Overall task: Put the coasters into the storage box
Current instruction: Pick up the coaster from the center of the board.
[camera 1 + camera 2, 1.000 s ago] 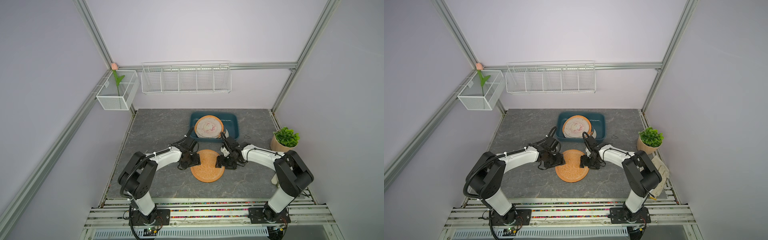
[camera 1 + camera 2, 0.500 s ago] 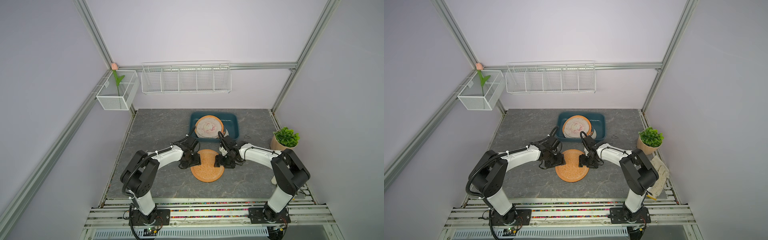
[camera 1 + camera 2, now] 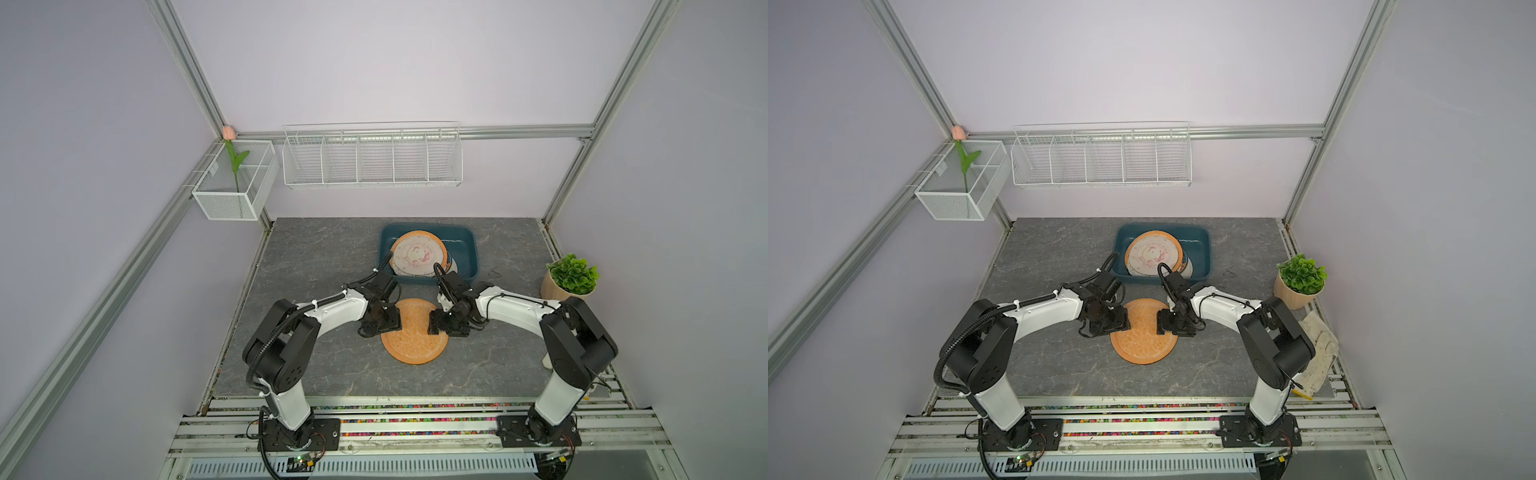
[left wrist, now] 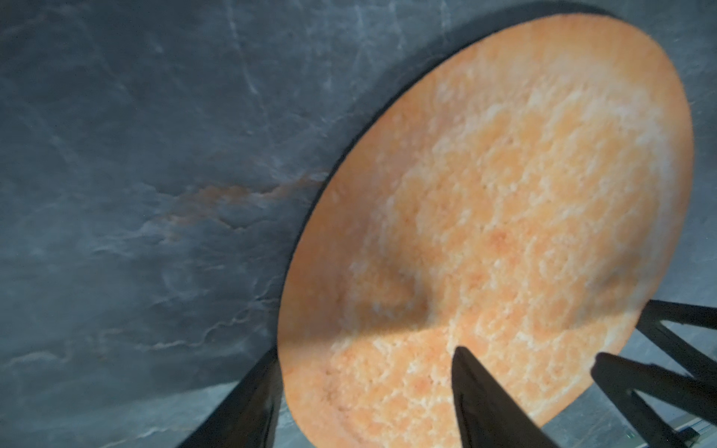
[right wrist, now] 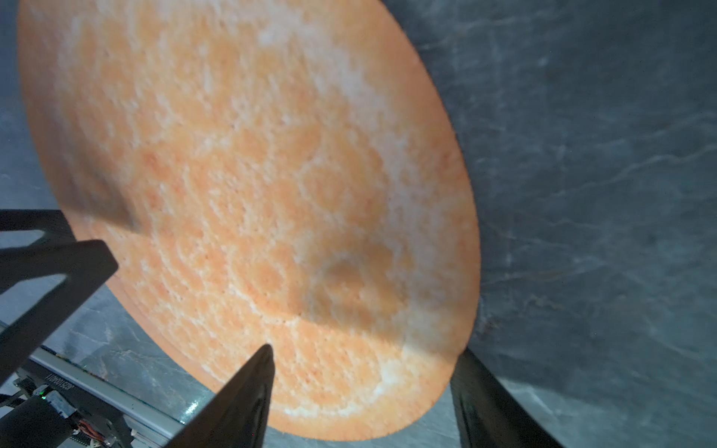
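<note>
A: Left side first?
B: Left end effector (image 3: 380, 323) is low at the left rim of the plain textured orange round coaster (image 3: 415, 338). Jaws are apart. In the left wrist view one finger (image 4: 489, 407) is over the mat and the other (image 4: 248, 407) is off its edge, above the grey marble-look counter (image 3: 316, 257). Nothing gripped.
A: Coaster position?
B: Flat on the counter, between both arms, just in front of the dark teal rectangular plastic storage box (image 3: 467, 249). The box holds a stack of printed round coasters (image 3: 417, 253); the top one is cream with an orange border.
A: Right?
B: Right end effector (image 3: 444, 325) mirrors it at the right rim. Jaws are open, straddling the edge, holding nothing.
A: Versus a second ago?
B: Orange coaster is in the same spot and both end effectors stay at its rim. The right arm's elbow drew in slightly.
</note>
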